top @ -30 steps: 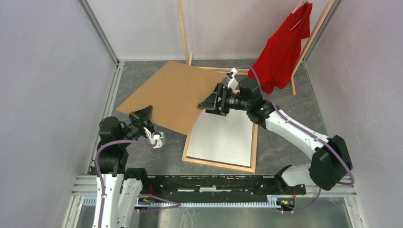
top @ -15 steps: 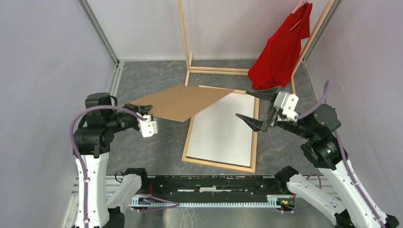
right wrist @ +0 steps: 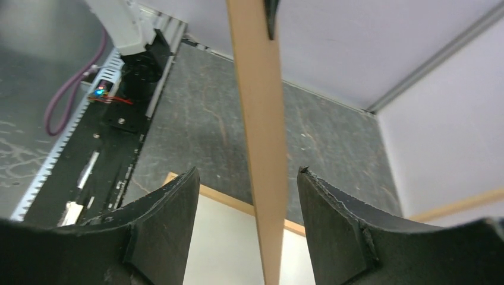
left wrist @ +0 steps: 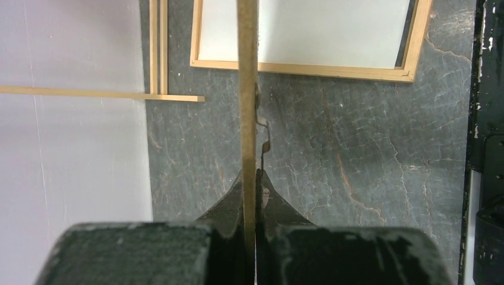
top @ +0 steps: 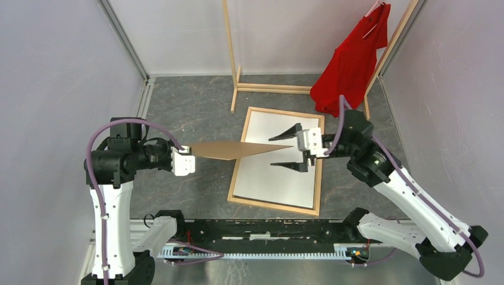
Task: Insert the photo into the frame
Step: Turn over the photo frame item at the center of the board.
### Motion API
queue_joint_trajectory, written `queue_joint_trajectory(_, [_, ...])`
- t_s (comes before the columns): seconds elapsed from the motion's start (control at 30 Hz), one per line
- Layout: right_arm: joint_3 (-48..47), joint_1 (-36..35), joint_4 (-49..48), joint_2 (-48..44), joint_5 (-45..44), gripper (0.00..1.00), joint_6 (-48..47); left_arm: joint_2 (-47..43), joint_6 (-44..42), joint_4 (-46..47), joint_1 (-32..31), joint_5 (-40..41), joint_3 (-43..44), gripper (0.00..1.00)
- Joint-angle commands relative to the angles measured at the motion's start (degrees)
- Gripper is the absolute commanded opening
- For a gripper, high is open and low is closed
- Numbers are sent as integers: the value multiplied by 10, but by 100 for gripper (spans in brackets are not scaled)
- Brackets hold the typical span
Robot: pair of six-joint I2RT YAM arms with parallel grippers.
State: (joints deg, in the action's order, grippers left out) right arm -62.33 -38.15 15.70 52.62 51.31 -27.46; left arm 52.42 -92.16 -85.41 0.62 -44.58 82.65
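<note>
The photo (top: pixel 267 178) lies white side up inside the light wooden frame (top: pixel 321 172) on the grey floor. A brown cardboard backing board (top: pixel 238 149) hangs above them, nearly edge-on to the top camera. My left gripper (top: pixel 190 152) is shut on its left edge; in the left wrist view the board (left wrist: pixel 247 89) runs straight up from the closed jaws of the left gripper (left wrist: pixel 251 178). My right gripper (top: pixel 284 149) stands open around the board's right corner. In the right wrist view the board (right wrist: pixel 258 119) passes between the right gripper's (right wrist: pixel 248 175) fingers without touching either.
A tall wooden clothes rack (top: pixel 270 89) with a red shirt (top: pixel 350 59) stands at the back right. Pale walls close in on both sides. A black rail (top: pixel 267 228) runs along the near edge by the arm bases.
The board, flat and partly over the frame a second ago, has been lifted and tilted by my left gripper. My right gripper swung right, then returned, now straddling the board's corner, jaws a little narrower.
</note>
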Motion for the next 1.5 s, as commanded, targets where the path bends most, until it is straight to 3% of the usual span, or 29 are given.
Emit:
queue_joint_trajectory(0.0, [-51, -74, 31, 47, -67, 68, -31, -7, -31, 15, 1, -41, 22, 2])
queue_joint_trajectory(0.17, [-84, -116, 63, 101, -141, 69, -29, -5, -28, 14, 1, -39, 25, 2])
queue_joint_trajectory(0.4, [-69, -131, 33, 126, -205, 67, -21, -10, -32, 15, 0, -34, 23, 2])
queue_joint_trajectory(0.77, [-30, -146, -44, 137, -261, 56, -15, -10, -25, 15, 1, -39, 30, 2])
queue_joint_trajectory(0.87, [-15, -146, -79, 128, -270, 41, -9, -13, -4, 31, 1, -43, 28, 2])
queue_joint_trajectory(0.97, [-6, -146, -109, 124, -273, 13, -7, -23, 35, 72, 1, -42, 17, 4])
queue_joint_trajectory(1.0, [-7, -147, -113, 125, -278, 1, -6, -29, 44, 90, 1, -42, 13, 9])
queue_joint_trajectory(1.1, [0, -147, -139, 129, -290, 0, 10, -40, 94, 140, 0, -46, 5, 41])
queue_joint_trajectory(1.2, [14, -147, -174, 129, -306, 0, 34, -56, 166, 216, 0, -41, -12, 97])
queue_joint_trajectory(1.47, [8, -120, -242, 145, -362, 0, 170, -77, 388, 423, 1, -5, -19, 100])
